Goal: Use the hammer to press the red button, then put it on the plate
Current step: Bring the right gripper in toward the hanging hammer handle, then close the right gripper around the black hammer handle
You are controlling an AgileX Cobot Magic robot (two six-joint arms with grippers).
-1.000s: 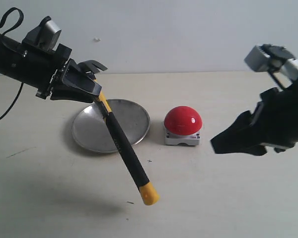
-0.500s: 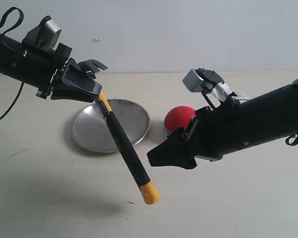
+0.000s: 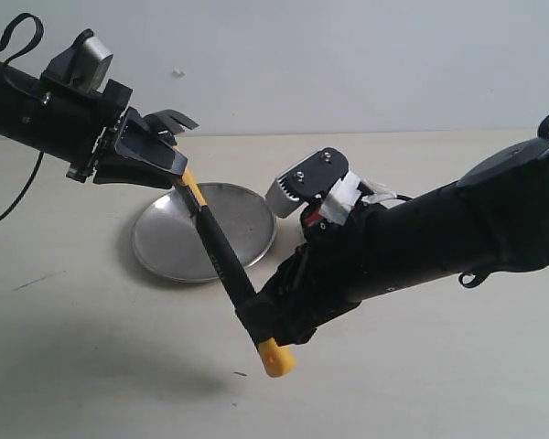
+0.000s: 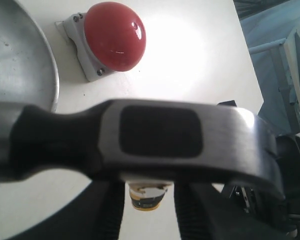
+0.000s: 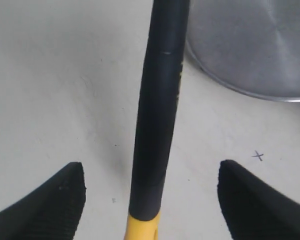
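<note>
Since the previous frames my right arm [image 3: 421, 242] has swung in from the right edge and across the middle. It now lies in front of the red button [image 4: 114, 36], which it largely hides in the exterior view. My left arm, the hammer and the plate have held their places.

The bench [image 3: 91, 366] carries the plate [image 3: 156, 261] left of centre. The button stands just beside it on the right, apart from its rim.

The hammer [image 3: 221, 261] hangs in the air, clear of the bench, over the plate's near edge. Its head is up, and its handle slopes down and to the right, ending in the yellow butt.

My left fingers [image 3: 146, 155] are closed on the hammer at the yellow neck, just under the head. My right fingers [image 5: 47, 200] are spread wide, one on each side of the black handle just above the yellow end. Neither touches it.

Step in hand, as I judge it: passing the hammer from left to right, before the button is pressed.

The next move calls for closing my right fingers squarely on the lower handle. Only then should the left fingers let go, so the head-heavy tool does not swing or drop. After that the head has to be carried over to the dome.
</note>
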